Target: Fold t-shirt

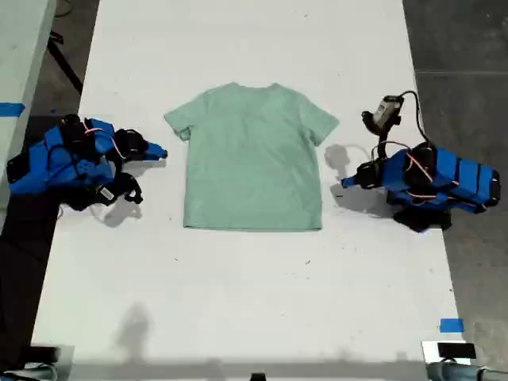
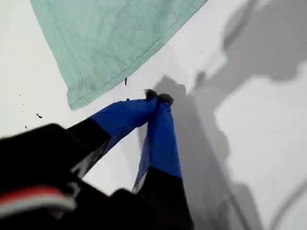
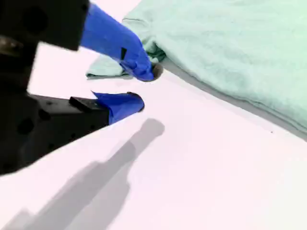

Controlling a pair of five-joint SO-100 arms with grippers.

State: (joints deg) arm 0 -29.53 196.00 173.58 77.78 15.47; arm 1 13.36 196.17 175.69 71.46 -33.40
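Note:
The pale mint-green t-shirt (image 1: 252, 157) lies flat and spread out on the white table (image 1: 238, 302), neck toward the far edge. My first gripper (image 1: 346, 182) rests on the table at the exterior view's right, a short way off the shirt's side. In the first wrist view my first gripper (image 2: 158, 97) is shut on nothing, with a hemmed corner of the t-shirt (image 2: 110, 43) just beyond its tips. My second gripper (image 1: 161, 152) lies at the exterior view's left. In the second wrist view my second gripper (image 3: 143, 88) is open beside a sleeve of the t-shirt (image 3: 230, 52), holding nothing.
Both blue arms sit folded low on the table, one on each side of the shirt. A small camera on a stalk (image 1: 387, 111) stands by the arm at the exterior view's right. Blue tape (image 1: 451, 325) marks the near corner at that view's right. Dark floor borders the table.

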